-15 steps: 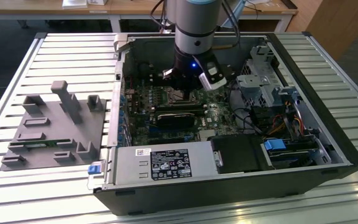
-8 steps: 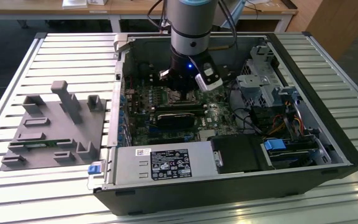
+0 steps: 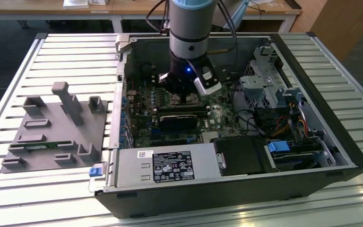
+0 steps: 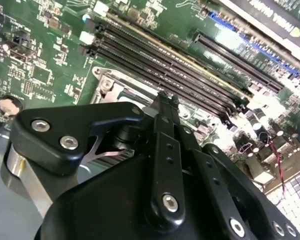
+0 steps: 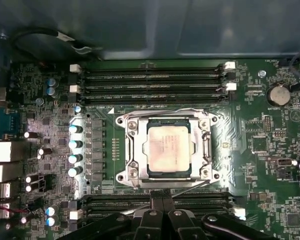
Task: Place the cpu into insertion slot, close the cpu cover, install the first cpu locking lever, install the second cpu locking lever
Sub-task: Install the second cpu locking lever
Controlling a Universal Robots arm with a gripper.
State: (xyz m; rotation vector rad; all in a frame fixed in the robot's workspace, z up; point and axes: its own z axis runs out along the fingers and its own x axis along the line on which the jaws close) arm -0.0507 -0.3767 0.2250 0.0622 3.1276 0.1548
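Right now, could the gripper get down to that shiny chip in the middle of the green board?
Probably yes. In the first wrist view the gripper hangs just beside the insertion slot, and the cpu lies there with its silver top uncovered inside the cpu cover. Nothing stands between them.

cpu [image 5: 168,148] in insertion slot [image 5: 131,150], mem slots [image 5: 155,80] beside

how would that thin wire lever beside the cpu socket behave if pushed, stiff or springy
Probably springy: the locking lever is a thin bent wire along the cpu cover, so it likely flexes. It looks smooth and narrow, so the pincer beside it could slip off.
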